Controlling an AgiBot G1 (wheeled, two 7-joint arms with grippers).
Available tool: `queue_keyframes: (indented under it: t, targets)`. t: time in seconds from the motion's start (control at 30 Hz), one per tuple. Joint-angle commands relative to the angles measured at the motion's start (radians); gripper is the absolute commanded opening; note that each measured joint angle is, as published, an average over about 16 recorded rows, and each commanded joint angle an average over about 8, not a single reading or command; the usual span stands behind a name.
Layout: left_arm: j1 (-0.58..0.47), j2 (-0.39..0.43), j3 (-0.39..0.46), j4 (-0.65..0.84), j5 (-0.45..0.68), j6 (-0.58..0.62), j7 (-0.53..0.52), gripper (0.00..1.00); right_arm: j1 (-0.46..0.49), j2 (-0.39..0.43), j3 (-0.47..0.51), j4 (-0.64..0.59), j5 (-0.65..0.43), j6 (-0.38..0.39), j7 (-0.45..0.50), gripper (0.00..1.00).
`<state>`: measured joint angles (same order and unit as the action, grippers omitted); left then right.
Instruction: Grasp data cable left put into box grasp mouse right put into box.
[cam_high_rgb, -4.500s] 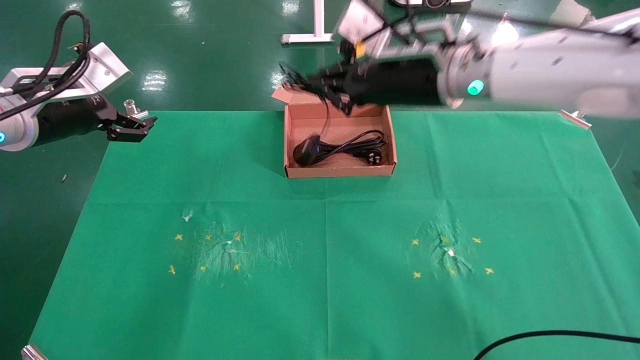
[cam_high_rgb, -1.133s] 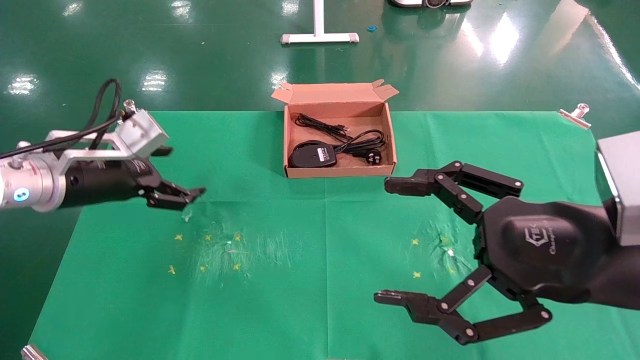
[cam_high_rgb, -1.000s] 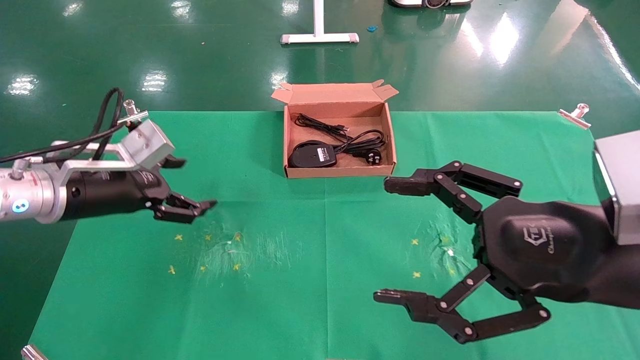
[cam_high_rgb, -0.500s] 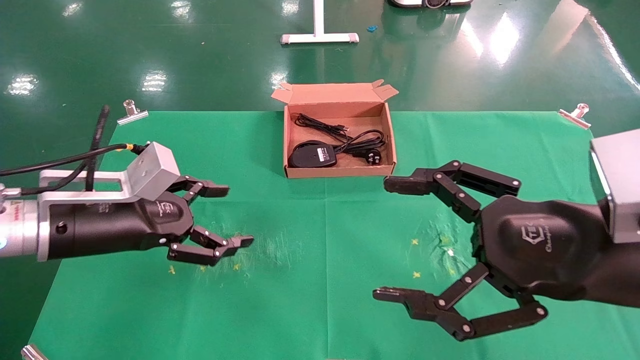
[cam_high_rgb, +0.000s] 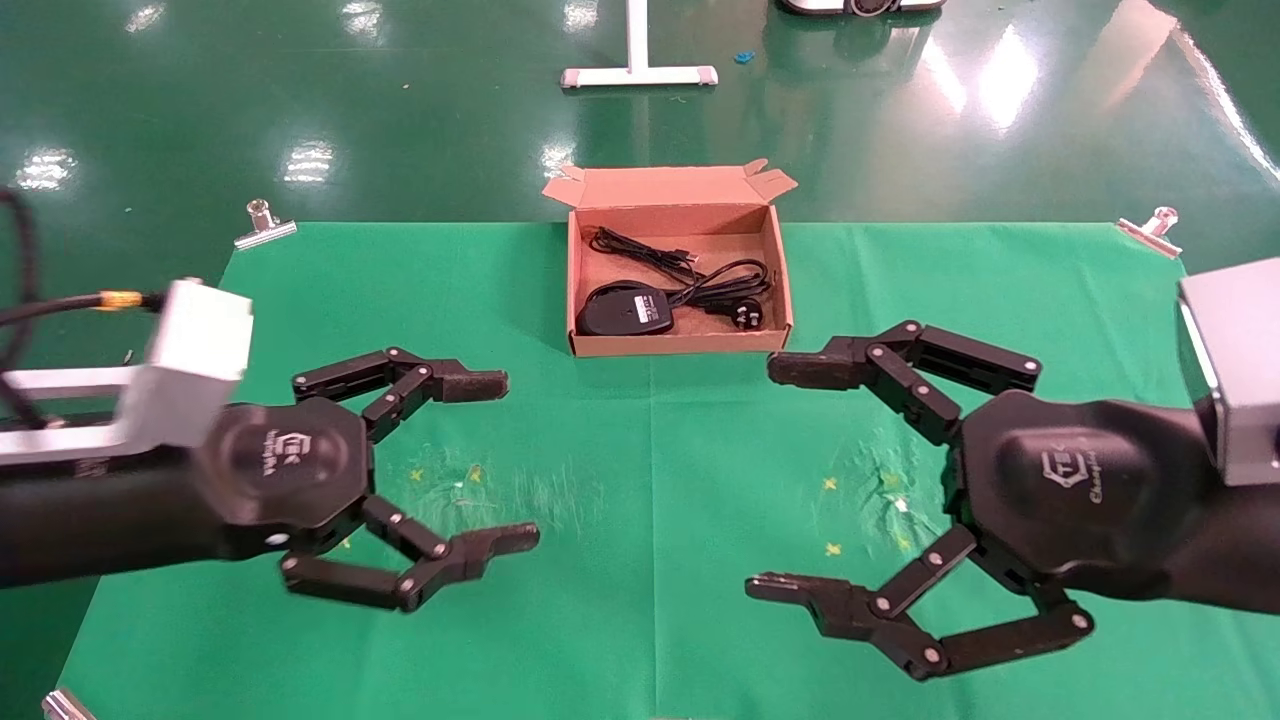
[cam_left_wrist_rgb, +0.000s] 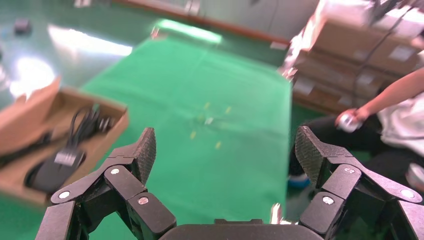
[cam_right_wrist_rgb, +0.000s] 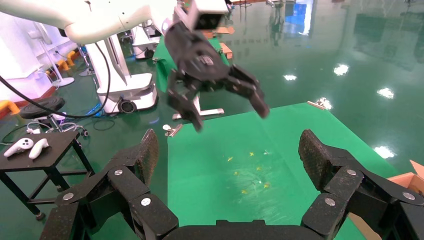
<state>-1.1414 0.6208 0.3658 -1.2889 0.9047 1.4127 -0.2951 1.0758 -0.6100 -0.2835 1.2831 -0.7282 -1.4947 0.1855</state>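
The brown cardboard box (cam_high_rgb: 680, 343) stands open at the far middle of the green cloth. Inside it lie the black mouse (cam_high_rgb: 628, 311), label up, and the looped data cable (cam_high_rgb: 725, 285) beside it. The box (cam_left_wrist_rgb: 102, 106), mouse (cam_left_wrist_rgb: 52, 170) and cable (cam_left_wrist_rgb: 87, 120) also show in the left wrist view. My left gripper (cam_high_rgb: 500, 460) is open and empty above the near left of the cloth. My right gripper (cam_high_rgb: 780, 478) is open and empty above the near right. Both are well in front of the box. Their own fingers also show in the wrist views (cam_left_wrist_rgb: 226, 150) (cam_right_wrist_rgb: 227, 155).
Metal clips (cam_high_rgb: 265, 225) (cam_high_rgb: 1150, 230) hold the cloth's far corners. Yellow crosses (cam_high_rgb: 830, 485) mark scuffed spots on the cloth. A white stand base (cam_high_rgb: 640, 75) is on the floor behind. A seated person (cam_left_wrist_rgb: 395, 115) and a black side table (cam_right_wrist_rgb: 40, 150) are beside the table.
My left arm has swung from the far left edge to the near left, turned, and its jaws have opened wide. The right gripper has swung back from over the box to the near right. The mouse now lies in the box.
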Motion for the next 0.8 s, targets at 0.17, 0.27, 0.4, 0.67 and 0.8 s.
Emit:
queue_keyframes:
  t: [0.17, 0.27, 0.4, 0.67, 0.8]
  targets:
    - [0.053, -0.007, -0.068, 0.004, -0.137, 0.065, 0.084, 1.0, 0.0, 0.0, 0.0, 0.0, 0.0, 0.0, 0.0, 1.0]
    - [0.072, -0.01, -0.093, 0.005, -0.189, 0.089, 0.111, 1.0, 0.0, 0.0, 0.0, 0.0, 0.001, 0.0, 0.0, 1.0]
    - [0.083, -0.012, -0.107, 0.006, -0.221, 0.103, 0.123, 1.0, 0.0, 0.001, 0.0, 0.0, 0.001, 0.0, 0.0, 1.0]
    - [0.076, -0.011, -0.098, 0.006, -0.2, 0.094, 0.114, 1.0, 0.0, 0.0, 0.0, 0.0, 0.001, 0.0, 0.0, 1.0]
    - [0.073, -0.011, -0.094, 0.006, -0.191, 0.09, 0.111, 1.0, 0.0, 0.0, 0.0, 0.0, 0.001, 0.001, 0.0, 1.0]
